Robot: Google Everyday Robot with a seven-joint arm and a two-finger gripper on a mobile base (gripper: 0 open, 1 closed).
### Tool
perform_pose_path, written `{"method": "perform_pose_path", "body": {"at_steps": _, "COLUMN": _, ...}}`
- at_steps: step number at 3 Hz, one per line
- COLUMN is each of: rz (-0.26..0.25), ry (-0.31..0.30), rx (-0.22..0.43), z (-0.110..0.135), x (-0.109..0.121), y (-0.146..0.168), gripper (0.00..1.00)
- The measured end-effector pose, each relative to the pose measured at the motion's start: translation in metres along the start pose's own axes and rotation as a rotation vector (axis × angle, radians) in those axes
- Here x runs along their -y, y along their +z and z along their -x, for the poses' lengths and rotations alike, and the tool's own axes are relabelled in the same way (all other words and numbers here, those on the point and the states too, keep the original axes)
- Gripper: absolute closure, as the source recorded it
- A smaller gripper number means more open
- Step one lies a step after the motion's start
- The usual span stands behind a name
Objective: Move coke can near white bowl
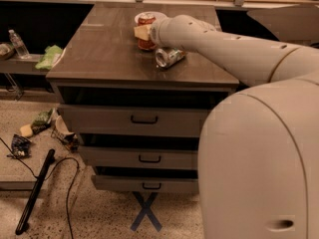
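Note:
The red-orange coke can (146, 20) stands upright in my gripper (143, 32), which is opening around it at the far middle of the dark cabinet top (109, 49). The white bowl (153, 15) shows only as a pale rim right behind the can, mostly hidden by the can and my arm (219, 39). The can is right against the bowl's near side. I cannot tell whether the can rests on the top or hangs just above it.
A silver-white can with green print (168, 57) lies on its side just in front of my arm. Below the top are three drawers (144, 119). A water bottle (18, 44) and a green cloth (49, 57) sit on a low shelf at left. Clutter and cables lie on the floor.

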State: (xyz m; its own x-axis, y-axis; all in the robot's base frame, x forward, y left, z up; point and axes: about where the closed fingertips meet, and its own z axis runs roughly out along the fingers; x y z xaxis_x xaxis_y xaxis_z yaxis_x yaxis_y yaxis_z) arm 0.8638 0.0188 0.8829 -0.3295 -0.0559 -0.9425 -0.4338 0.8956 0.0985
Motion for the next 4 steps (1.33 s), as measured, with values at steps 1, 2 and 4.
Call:
{"method": "perform_pose_path", "body": {"at_steps": 1, "rz": -0.052, "ry": 0.010, "rx": 0.000, "z": 0.001, "x": 0.018, "y": -0.010, "gripper": 0.35}}
{"method": "perform_pose_path", "body": {"at_steps": 2, "rz": -0.075, "ry": 0.002, "rx": -0.004, "z": 0.004, "x": 0.028, "y": -0.022, "gripper": 0.12}}
{"method": "perform_pose_path", "body": {"at_steps": 4, "rz": -0.075, "ry": -0.052, "rx": 0.001, "z": 0.020, "x": 0.032, "y": -0.057, "gripper": 0.00}}
